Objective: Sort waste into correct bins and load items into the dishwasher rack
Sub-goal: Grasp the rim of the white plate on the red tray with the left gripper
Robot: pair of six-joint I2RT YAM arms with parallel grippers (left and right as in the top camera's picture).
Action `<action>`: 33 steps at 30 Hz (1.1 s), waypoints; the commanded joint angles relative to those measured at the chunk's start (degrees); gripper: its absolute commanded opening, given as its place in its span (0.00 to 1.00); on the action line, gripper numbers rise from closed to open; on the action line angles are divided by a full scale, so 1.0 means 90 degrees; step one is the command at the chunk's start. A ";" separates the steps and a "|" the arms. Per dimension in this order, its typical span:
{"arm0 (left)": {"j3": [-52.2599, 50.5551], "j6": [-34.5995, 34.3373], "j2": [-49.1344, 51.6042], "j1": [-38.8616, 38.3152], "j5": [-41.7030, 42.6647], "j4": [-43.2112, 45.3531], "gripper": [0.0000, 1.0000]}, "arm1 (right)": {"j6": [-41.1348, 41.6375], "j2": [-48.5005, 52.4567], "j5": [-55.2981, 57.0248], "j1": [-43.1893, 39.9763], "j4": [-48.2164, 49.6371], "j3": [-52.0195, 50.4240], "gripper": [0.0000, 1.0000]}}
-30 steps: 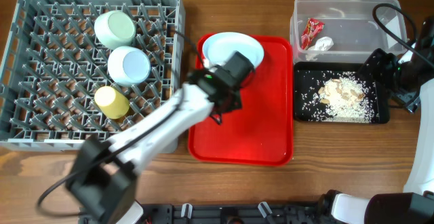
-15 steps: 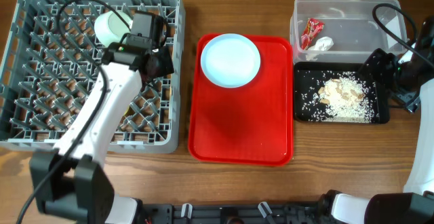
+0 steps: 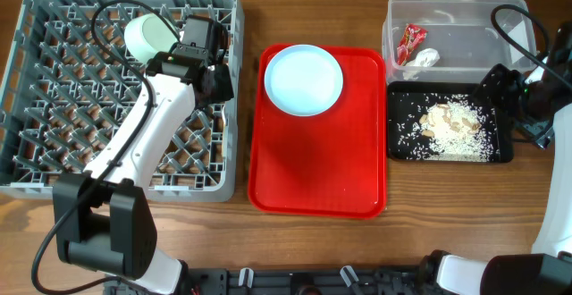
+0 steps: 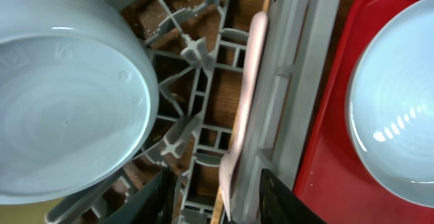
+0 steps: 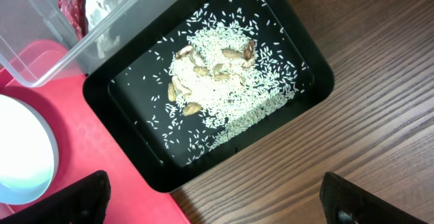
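Left wrist view: the left gripper [image 4: 220, 198] hangs over the right edge of the large grey plastic dishwasher rack [image 4: 203, 54]. Its jaws are parted, and the white plastic spoon [image 4: 247, 81] lies loose between them with a gap on either side. The spoon runs lengthwise along the rack's right wall, and a thin wooden stick [image 4: 266, 3] shows just beside it. At the left of that frame a small pale-blue bowl [image 4: 68, 95] sits on the pegs with its base to the camera. The embossed marks on the base are too faint to read.

In the overhead view a pale-green bowl [image 3: 147, 34] rests in the rack's upper part. The right gripper [image 5: 215, 200] hovers wide open and empty at the right edge of the tabletop [image 3: 536, 206].

The waste looks sorted. The small red snack wrapper [image 3: 411, 40] and crumpled white tissue [image 3: 427, 58] lie in the clear plastic tub [image 3: 465, 13], and the whitish rice scraps [image 3: 451, 125] in the shallow black tray [image 3: 398, 147]. The wrapper's print is too small to read.

What is left, as I judge it, is the round pale-blue plate [image 3: 304, 79], which lies at the upper end of the red tray [image 3: 317, 170].
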 commanded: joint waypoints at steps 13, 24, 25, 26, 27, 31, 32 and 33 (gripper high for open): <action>0.0017 0.1532 0.0624 -0.2280 0.1253 0.2392 0.55 | -0.0085 0.0068 -0.0063 0.0005 0.0010 -0.0007 1.00; 0.0012 0.1887 0.2135 -0.2671 0.1161 0.2552 0.54 | -0.0085 0.0068 -0.0061 0.0002 0.0041 -0.0080 1.00; 0.0012 0.1887 0.2142 -0.2710 0.1161 0.2416 0.47 | -0.0085 0.0068 -0.0061 0.0005 0.0041 -0.0080 1.00; 0.0012 0.1887 0.2140 -0.2752 0.1158 0.2310 0.39 | -0.0083 0.0068 -0.0061 0.0002 0.0041 -0.0080 1.00; 0.0012 0.1887 0.2140 -0.2786 0.1158 0.2273 0.33 | -0.0085 0.0068 -0.0063 0.0002 0.0044 -0.0080 1.00; 0.0012 0.1889 0.2140 -0.3050 0.1156 0.2276 0.12 | -0.0085 0.0068 -0.0063 0.0005 0.0039 -0.0080 1.00; 0.0012 0.1889 0.2140 -0.3101 0.1156 0.2283 0.08 | -0.0085 0.0068 -0.0063 0.0005 0.0039 -0.0080 1.00; 0.0012 0.1889 0.2140 -0.3143 0.1154 0.2297 0.04 | -0.0083 0.0068 -0.0063 0.0005 0.0039 -0.0080 1.00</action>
